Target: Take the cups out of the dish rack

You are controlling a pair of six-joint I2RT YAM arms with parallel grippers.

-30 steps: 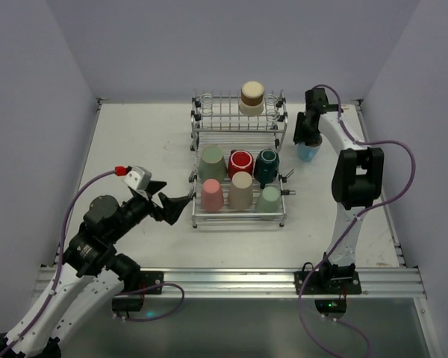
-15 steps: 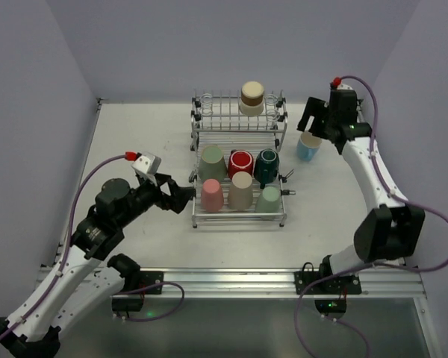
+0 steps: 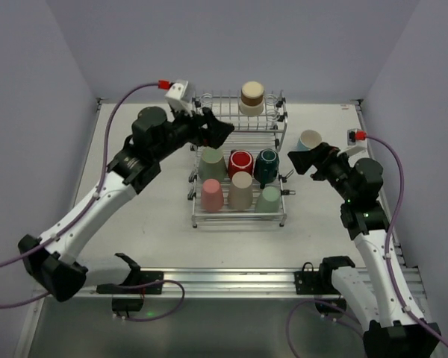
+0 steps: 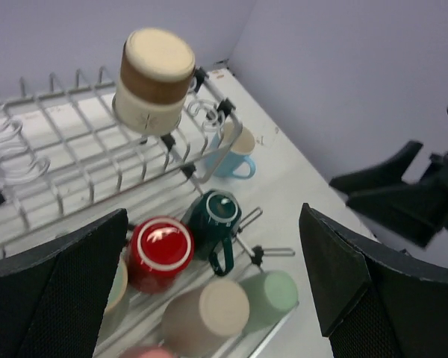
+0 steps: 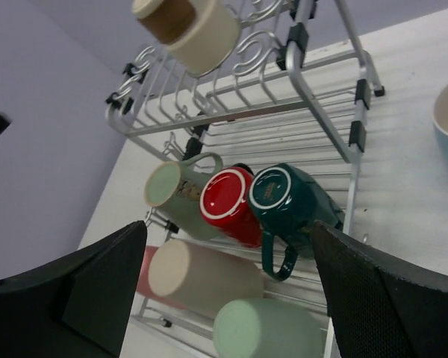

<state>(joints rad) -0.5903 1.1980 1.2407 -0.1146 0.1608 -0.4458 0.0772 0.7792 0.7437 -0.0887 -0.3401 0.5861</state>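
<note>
The light blue cup [image 3: 310, 140] stands upright on the surface [image 3: 149, 216] at the dish rack's [image 3: 239, 221] two o'clock, evidently unloaded. Seven cups sit racked. The left fingers [image 3: 218, 133], near the tan-brown cup [image 3: 252, 97] at twelve o'clock, and the right fingers [image 3: 302, 161], at three o'clock, gape wide and empty, seemingly ready to pick.

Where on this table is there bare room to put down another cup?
Bare table lies between the dish rack and the near rail, and left of the rack to the wall. Right of the rack is tighter: the blue cup stands there, by the right gripper.
</note>
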